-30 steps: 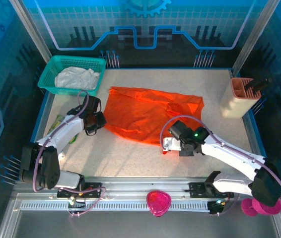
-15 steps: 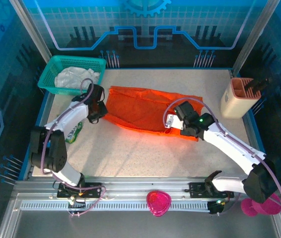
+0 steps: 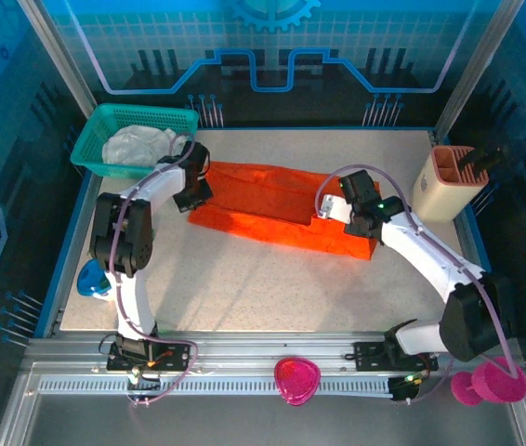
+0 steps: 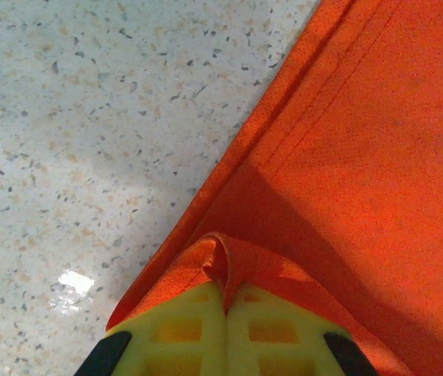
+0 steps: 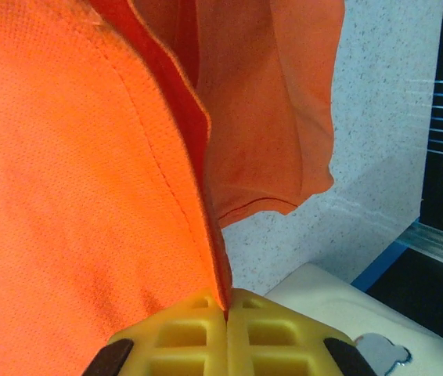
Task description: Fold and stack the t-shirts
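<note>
The orange t-shirt [image 3: 272, 206] lies folded lengthwise into a long band across the middle of the table. My left gripper [image 3: 198, 189] is shut on its left hem, a fold of orange cloth [image 4: 229, 262] pinched between the yellow fingers [image 4: 182, 333]. At the band's right end my right gripper [image 3: 348, 206] is shut on the t-shirt's edge [image 5: 151, 157], which hangs up from the fingers [image 5: 268, 337]. A crumpled white t-shirt [image 3: 138, 144] sits in the teal basket [image 3: 94, 139] at the back left.
A beige holder [image 3: 449, 181] with dark tools stands at the right edge, its pale side showing as the holder [image 5: 339, 301] close to my right gripper. A blue object [image 3: 91, 279] lies at the left edge. Pink discs [image 3: 297, 379] rest on the front rail.
Both grippers carried the shirt's near edge toward the back, folding the spread orange shirt into a narrow band. Both arms now reach farther from their bases.
</note>
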